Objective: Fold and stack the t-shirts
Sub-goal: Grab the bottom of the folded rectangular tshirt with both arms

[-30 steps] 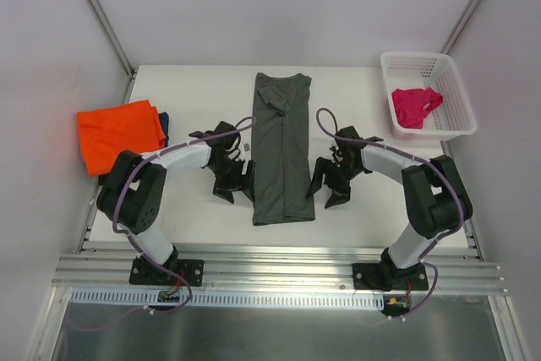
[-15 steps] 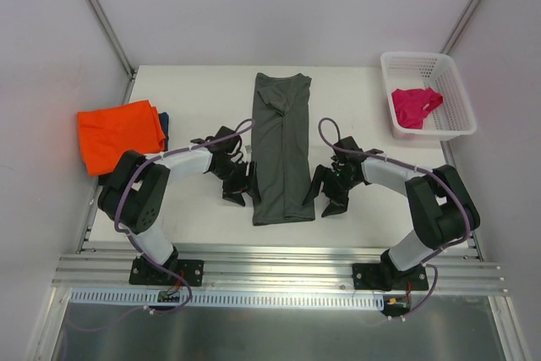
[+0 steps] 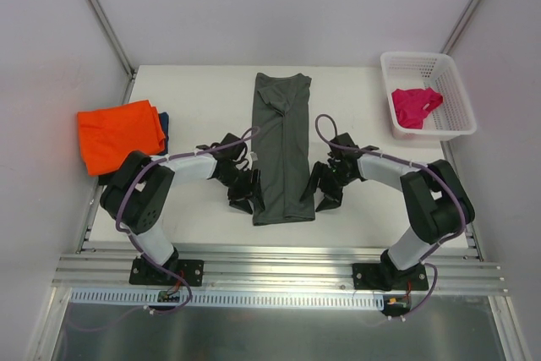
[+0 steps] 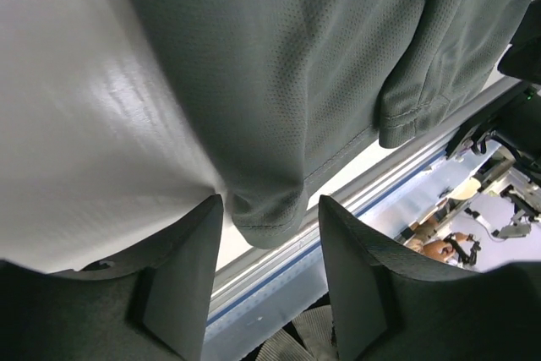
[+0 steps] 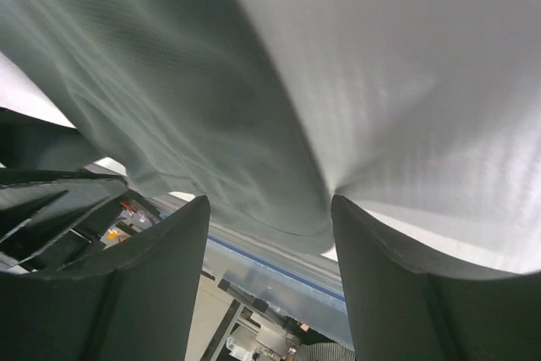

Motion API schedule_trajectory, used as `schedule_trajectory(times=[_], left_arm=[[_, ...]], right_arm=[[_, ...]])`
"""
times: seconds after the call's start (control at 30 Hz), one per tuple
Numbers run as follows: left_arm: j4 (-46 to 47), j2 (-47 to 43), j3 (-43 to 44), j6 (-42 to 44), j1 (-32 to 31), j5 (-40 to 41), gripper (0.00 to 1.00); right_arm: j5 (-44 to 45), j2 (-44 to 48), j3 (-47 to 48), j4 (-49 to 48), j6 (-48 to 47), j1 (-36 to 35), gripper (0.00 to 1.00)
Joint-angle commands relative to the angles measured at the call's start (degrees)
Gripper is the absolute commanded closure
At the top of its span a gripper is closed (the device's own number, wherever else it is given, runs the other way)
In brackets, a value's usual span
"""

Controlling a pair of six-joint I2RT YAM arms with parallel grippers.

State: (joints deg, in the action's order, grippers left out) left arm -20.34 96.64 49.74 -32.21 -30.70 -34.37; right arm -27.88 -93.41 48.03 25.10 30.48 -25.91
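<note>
Grey t-shirt (image 3: 283, 145): lay as a long narrow strip down the middle of the table (image 3: 194, 95), collar end at the far side, hem toward the arm bases, both sides folded in.
Left gripper (image 3: 251, 198): sat at the near left corner of that strip. On the left wrist cam its fingers (image 4: 186, 268) stood apart with the hem corner in the gap between them, so I'd call it unclamped, not pinching the cloth.
Right gripper (image 3: 323, 194): mirror spot, at the near right corner of the hem. The right wrist cam showed both fingers (image 5: 161, 276) spread, with the cloth edge between them and no squeeze on it that I could make out.
Orange t-shirt (image 3: 118, 134): folded at the left edge of the table, well apart from the grey one.
Navy t-shirt (image 3: 164, 123): just a sliver poking out from under the orange one on its right side.
Pink t-shirt (image 3: 414, 106): crumpled inside the white basket (image 3: 456, 95) at the far right corner.
Cables: a purple cable (image 3: 245, 131) looped up off each arm, just beside the long edges of the grey strip.
In the way: nothing over the hem corners; from the top cam both were in sight, and I also got a decent look from the wrist cams.
Rail (image 4: 355, 200): the metal edge of the table showed right past the hem on the left wrist cam.
</note>
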Motion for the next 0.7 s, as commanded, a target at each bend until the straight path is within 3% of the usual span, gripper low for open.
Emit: schedule_trajectory(times=[0.0,0.2,0.53,0.67], left_arm=[[0.39,0.48,1.15,0.3,-0.5,-1.84,0.52],[0.39,-0.58,0.63,0.3,-0.5,-1.4,0.58],[1.0,-0.93,-1.65,-0.84,-0.59,-1.31,0.62],[1.53,-0.4,-1.84,-1.1,-0.77,-2.1,0.63]], right_arm=[[-1.12,-0.55,2.77,-1.11,1.77,-1.68,0.37],[-2.44,-0.11,1.98,-2.78,1.87,-2.92,0.49],[-1.39,4.11,-3.81,-1.28,0.37,-2.83,0.46],[-1.92,5.07,-5.49,-2.51,-0.42,-2.83,0.5]])
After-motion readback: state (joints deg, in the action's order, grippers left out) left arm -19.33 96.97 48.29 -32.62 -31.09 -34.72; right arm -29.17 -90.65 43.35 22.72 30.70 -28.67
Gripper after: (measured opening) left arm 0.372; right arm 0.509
